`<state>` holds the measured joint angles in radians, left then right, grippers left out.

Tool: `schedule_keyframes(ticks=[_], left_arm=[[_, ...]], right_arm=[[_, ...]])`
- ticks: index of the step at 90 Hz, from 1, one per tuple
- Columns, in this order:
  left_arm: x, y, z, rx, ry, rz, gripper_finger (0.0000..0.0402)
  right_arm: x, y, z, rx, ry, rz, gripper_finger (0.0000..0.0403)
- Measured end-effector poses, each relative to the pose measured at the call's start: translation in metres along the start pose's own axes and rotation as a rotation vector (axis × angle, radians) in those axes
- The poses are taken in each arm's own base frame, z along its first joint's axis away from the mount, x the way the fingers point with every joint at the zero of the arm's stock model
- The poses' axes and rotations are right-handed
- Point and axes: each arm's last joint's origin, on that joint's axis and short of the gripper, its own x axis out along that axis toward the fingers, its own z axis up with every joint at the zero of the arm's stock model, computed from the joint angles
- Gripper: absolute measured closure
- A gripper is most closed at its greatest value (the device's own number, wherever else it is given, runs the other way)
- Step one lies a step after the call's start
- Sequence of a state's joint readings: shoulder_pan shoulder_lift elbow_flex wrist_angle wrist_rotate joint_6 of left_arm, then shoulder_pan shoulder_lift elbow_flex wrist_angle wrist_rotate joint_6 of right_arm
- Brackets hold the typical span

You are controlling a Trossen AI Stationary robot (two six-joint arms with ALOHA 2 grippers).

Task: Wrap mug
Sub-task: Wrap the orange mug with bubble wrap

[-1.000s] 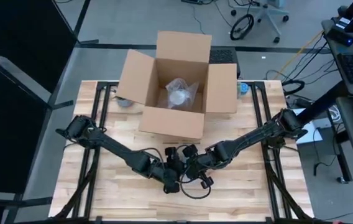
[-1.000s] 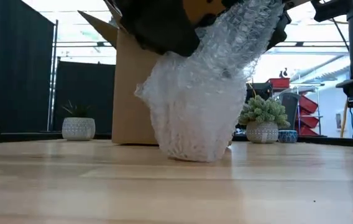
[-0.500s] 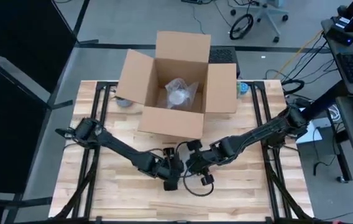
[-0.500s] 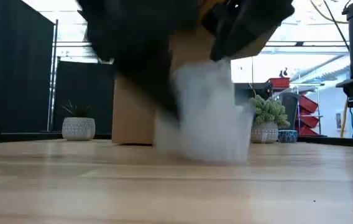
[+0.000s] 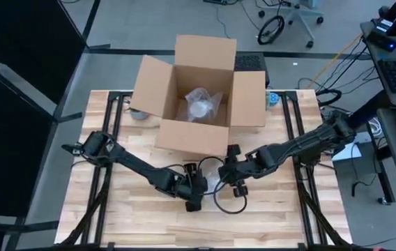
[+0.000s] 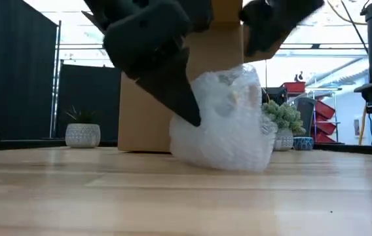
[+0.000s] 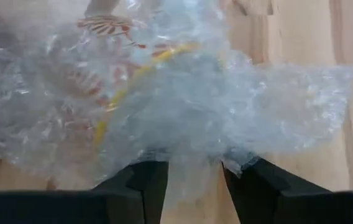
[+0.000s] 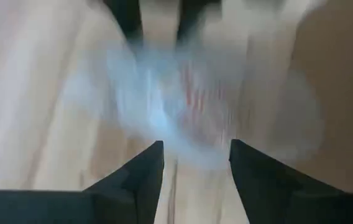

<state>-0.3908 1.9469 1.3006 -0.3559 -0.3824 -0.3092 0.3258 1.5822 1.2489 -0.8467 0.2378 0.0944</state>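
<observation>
Here, my left tool (image 5: 199,187) sits low on the counter (image 5: 114,223), its two fingers (image 7: 145,186) parted with a fold of bubble wrap (image 6: 228,124) lying between them. The mug (image 7: 111,68) is inside that wrap, only dimly visible as a patterned shape, resting on the counter just in front of the cardboard box (image 5: 194,97). My right tool (image 5: 231,180) is at the bundle's other side, fingers apart and holding nothing.
</observation>
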Motion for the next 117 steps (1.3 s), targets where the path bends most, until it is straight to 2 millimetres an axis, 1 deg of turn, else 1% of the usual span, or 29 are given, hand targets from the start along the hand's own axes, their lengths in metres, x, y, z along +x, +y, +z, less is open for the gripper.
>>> schedule_keyframes(ticks=[13, 24, 33, 46, 57, 76, 94, 102, 108, 117], left_arm=[[0.000, 0.000, 0.000, -0.001, -0.002, 0.000, 0.0263], [0.000, 0.000, 0.000, -0.003, -0.005, -0.001, 0.0263], [0.000, 0.000, 0.001, -0.004, -0.008, 0.000, 0.0263], [0.000, 0.000, 0.002, -0.012, -0.017, 0.001, 0.0263], [0.002, 0.006, 0.006, -0.031, -0.027, -0.007, 0.0263], [0.001, 0.014, 0.015, -0.083, -0.051, -0.029, 0.0263], [-0.009, 0.013, 0.034, -0.116, -0.097, -0.104, 0.0263], [-0.011, 0.011, 0.037, -0.115, -0.086, -0.150, 0.0263], [-0.012, 0.010, 0.039, -0.114, -0.085, -0.180, 0.0263], [-0.012, 0.010, 0.039, -0.129, -0.085, -0.181, 0.0263]], right_arm=[[0.038, -0.006, -0.036, -0.008, 0.116, -0.026, 0.0243], [0.068, -0.010, -0.051, -0.038, 0.029, -0.027, 0.0249], [0.082, -0.014, -0.051, -0.065, -0.113, -0.043, 0.0251], [0.089, -0.020, -0.047, -0.057, -0.243, -0.016, 0.0251], [0.098, -0.018, -0.045, -0.045, -0.265, 0.013, 0.0252], [0.117, 0.002, -0.045, -0.001, -0.266, 0.143, 0.0258], [0.114, 0.024, -0.041, 0.026, -0.312, 0.272, 0.0259], [0.110, 0.032, -0.039, 0.061, -0.334, 0.345, 0.0259], [0.109, 0.036, -0.039, 0.106, -0.324, 0.363, 0.0259], [0.108, 0.040, -0.040, 0.198, -0.292, 0.379, 0.0259]])
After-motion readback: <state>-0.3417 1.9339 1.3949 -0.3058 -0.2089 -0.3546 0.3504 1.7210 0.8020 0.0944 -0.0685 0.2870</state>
